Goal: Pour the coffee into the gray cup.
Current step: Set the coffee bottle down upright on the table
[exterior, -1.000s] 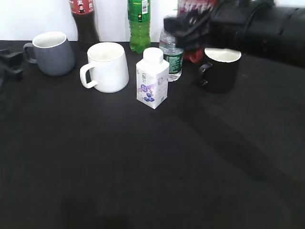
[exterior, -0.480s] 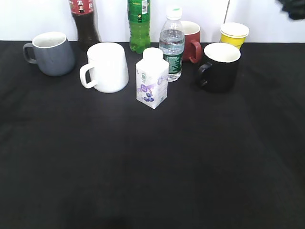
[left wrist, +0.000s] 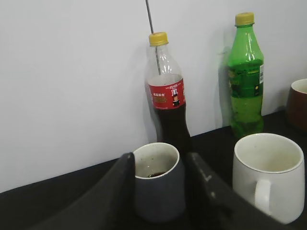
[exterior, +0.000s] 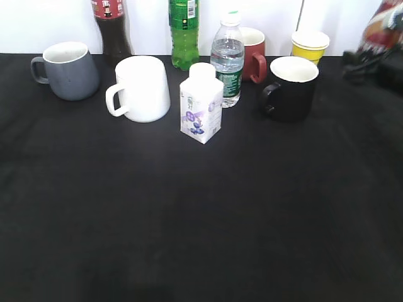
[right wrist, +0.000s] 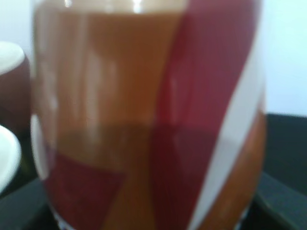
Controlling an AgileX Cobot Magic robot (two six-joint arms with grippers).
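Observation:
The gray cup (exterior: 69, 72) stands at the back left of the black table, handle to the left. In the left wrist view the gray cup (left wrist: 158, 191) shows between the spread fingers of my left gripper (left wrist: 159, 158), with a little dark liquid at its bottom. The left gripper is open and out of the exterior view. My right gripper (exterior: 371, 60) is at the far right edge, shut on the coffee bottle (exterior: 383, 28), which it holds tilted above the table. The coffee bottle (right wrist: 144, 96) fills the right wrist view, blurred, with its red-and-white label.
A white mug (exterior: 141, 88), a small carton (exterior: 201, 104), a water bottle (exterior: 227, 60), a red mug (exterior: 255, 53), a black mug (exterior: 293, 88) and a yellow paper cup (exterior: 310, 45) stand across the back. A cola bottle (exterior: 112, 25) and a green bottle (exterior: 184, 31) stand by the wall.
My right arm has swung from over the red mug at the back middle out to the far right edge. The left gripper, seen at the left edge a second ago, has left the exterior view.

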